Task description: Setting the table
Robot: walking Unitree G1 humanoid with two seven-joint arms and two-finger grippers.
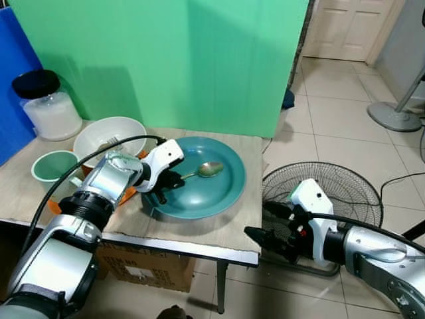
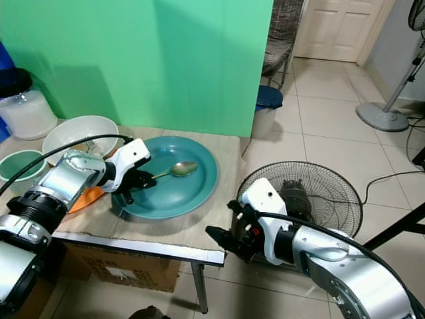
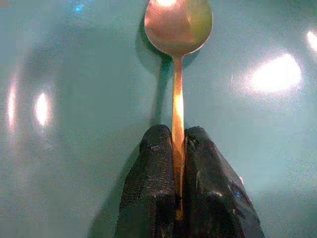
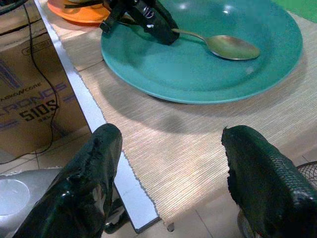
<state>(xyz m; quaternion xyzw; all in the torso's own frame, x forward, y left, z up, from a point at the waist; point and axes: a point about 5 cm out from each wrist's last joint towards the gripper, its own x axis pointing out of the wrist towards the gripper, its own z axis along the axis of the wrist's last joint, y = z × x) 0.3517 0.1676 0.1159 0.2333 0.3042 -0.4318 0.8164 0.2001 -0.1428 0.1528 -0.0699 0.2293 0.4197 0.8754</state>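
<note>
A metal spoon (image 1: 207, 169) lies with its bowl toward the middle of a teal plate (image 1: 226, 193) on the matted table (image 1: 199, 229). My left gripper (image 1: 174, 178) is over the plate's left side, shut on the spoon's handle. In the left wrist view the two black fingers (image 3: 153, 188) pinch the handle of the spoon (image 3: 178, 25) just above the plate's surface. My right gripper (image 1: 257, 220) is open, with nothing between its fingers. It hangs off the table's front right corner, higher than the tabletop, and its wrist view looks across the table edge at the plate (image 4: 257, 74).
Left of the plate are a white bowl (image 1: 106, 136), a green cup (image 1: 53, 166), an orange dish (image 1: 128, 195) and a black-lidded jar (image 1: 50, 106). A green screen stands behind. A cardboard box (image 1: 146, 266) sits under the table. A fan cage (image 1: 332, 193) lies on the floor.
</note>
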